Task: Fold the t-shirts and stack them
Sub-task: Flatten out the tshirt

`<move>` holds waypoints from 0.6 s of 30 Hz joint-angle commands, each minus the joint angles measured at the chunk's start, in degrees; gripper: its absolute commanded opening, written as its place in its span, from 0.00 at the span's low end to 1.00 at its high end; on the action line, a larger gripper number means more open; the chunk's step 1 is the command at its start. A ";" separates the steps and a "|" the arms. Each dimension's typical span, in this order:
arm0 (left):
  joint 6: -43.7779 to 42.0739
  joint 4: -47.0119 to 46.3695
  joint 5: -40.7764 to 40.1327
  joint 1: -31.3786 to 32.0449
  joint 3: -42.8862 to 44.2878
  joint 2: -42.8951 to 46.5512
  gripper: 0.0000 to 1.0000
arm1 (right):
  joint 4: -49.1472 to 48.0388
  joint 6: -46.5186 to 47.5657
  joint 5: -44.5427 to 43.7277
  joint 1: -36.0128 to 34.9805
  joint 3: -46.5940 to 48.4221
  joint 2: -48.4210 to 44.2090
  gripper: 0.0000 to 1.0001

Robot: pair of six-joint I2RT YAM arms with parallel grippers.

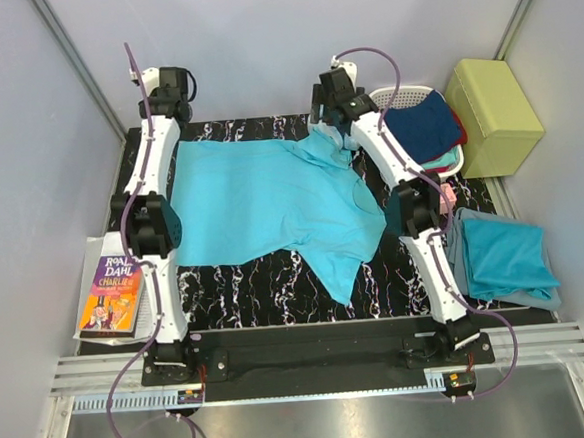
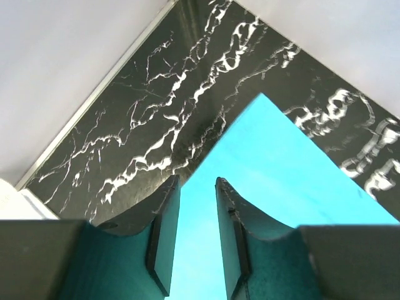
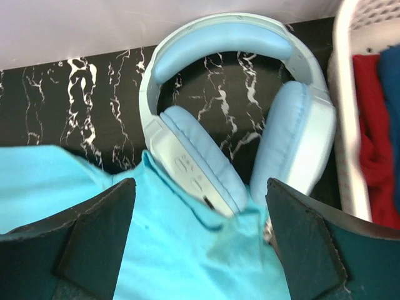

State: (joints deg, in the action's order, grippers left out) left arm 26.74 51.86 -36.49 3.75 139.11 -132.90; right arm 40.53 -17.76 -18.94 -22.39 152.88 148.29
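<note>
Right end effector above t-shirt

Bright, even, diffuse light throughout; shadows are faint and soft. In the left wrist view the table marbling smears into blur at the right edge. The white walls wash out pale.

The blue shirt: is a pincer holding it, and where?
Nothing is held. Both pincers are open over the spread t-shirt: the left pincer above a corner, the right pincer wide near the headphones.
</note>
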 commanded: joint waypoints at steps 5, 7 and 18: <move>-3.25 -10.61 -5.86 17.30 -35.39 33.37 0.71 | -9.31 0.79 -7.77 -10.47 -37.43 -35.11 0.99; -5.72 -17.03 -10.17 21.72 -43.53 38.57 0.99 | -10.92 -2.17 -6.39 -11.44 -47.79 -39.90 1.00; 2.09 -15.04 -1.30 27.80 -72.57 59.33 0.99 | -3.01 -10.27 0.65 -15.21 -80.33 -62.14 1.00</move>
State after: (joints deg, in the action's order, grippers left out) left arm 26.92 38.39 -39.24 29.43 70.74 -77.43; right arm 35.42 -24.05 -20.18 -35.57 81.03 93.65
